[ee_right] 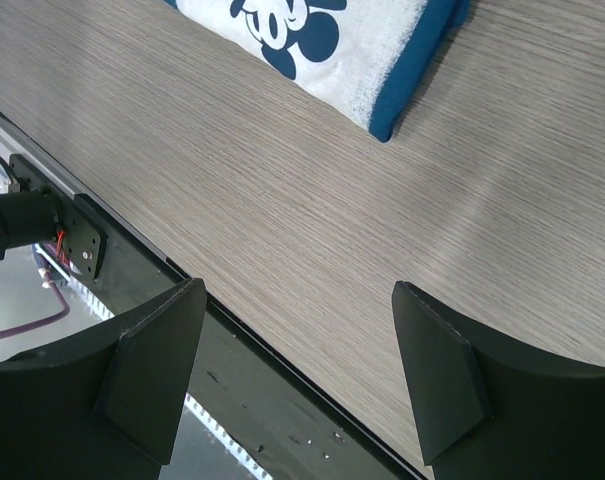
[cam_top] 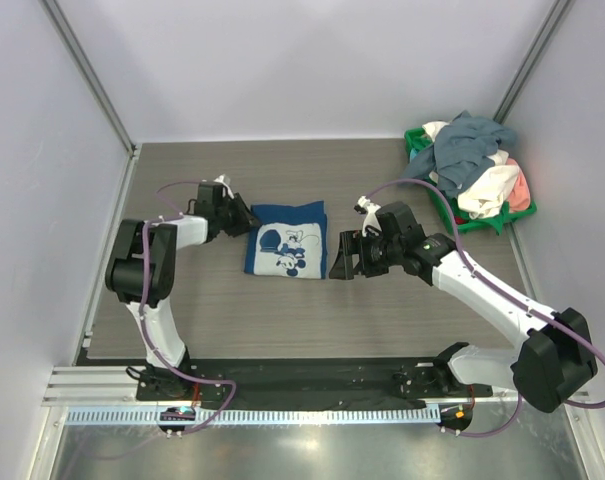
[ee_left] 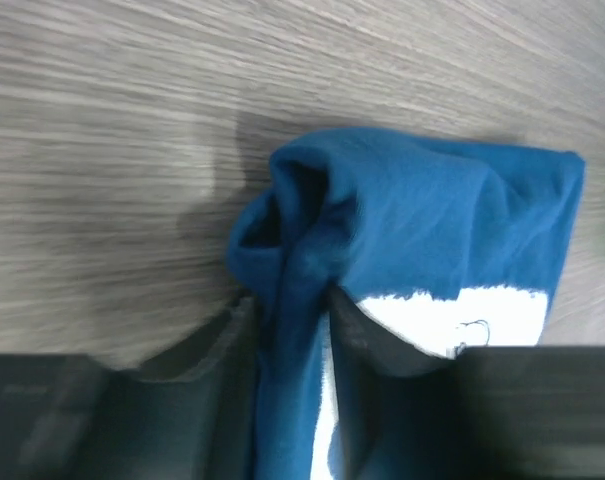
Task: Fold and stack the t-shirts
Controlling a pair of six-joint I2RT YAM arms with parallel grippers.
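Observation:
The blue t-shirt (cam_top: 288, 240) with a white cartoon print lies folded in the middle of the table. My left gripper (cam_top: 250, 217) is at its far left corner, shut on a pinched fold of the blue cloth (ee_left: 292, 330). The shirt's bunched corner (ee_left: 412, 210) shows in the left wrist view. My right gripper (cam_top: 344, 257) is open and empty just right of the shirt, above bare table; the shirt's near corner (ee_right: 382, 60) shows at the top of the right wrist view. Grey-blue, white and salmon-pink t-shirts (cam_top: 472, 165) lie heaped at the back right.
The heap sits in a green plastic basket (cam_top: 419, 140) in the back right corner. White walls close in the table on three sides. The table's near edge and black rail (ee_right: 242, 340) lie below my right gripper.

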